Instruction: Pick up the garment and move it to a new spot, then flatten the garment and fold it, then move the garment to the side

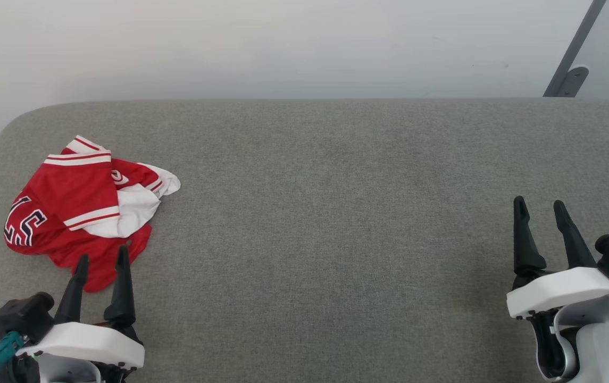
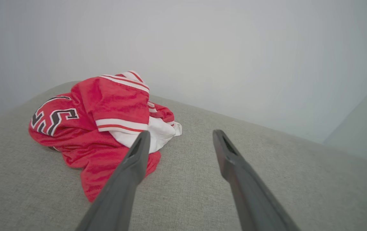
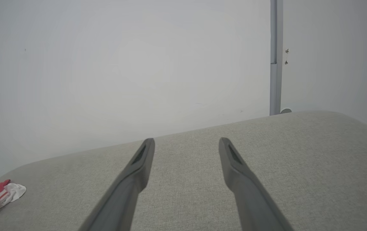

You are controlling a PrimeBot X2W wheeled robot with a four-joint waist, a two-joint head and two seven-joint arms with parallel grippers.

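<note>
We see the garment (image 1: 73, 213) crumpled in a heap at the far left of the grey counter (image 1: 336, 223). Our left gripper (image 1: 102, 254) hovers at its near edge, fingers apart and empty. Our right gripper (image 1: 539, 201) sits well apart at the right, fingers likewise spread.

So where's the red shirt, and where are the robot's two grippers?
shirt (image 1: 70, 197): head view, on its red front panel.
left gripper (image 1: 102, 254): head view, midway between its two fingertips.
right gripper (image 1: 539, 201): head view, midway between its two fingertips.
</note>
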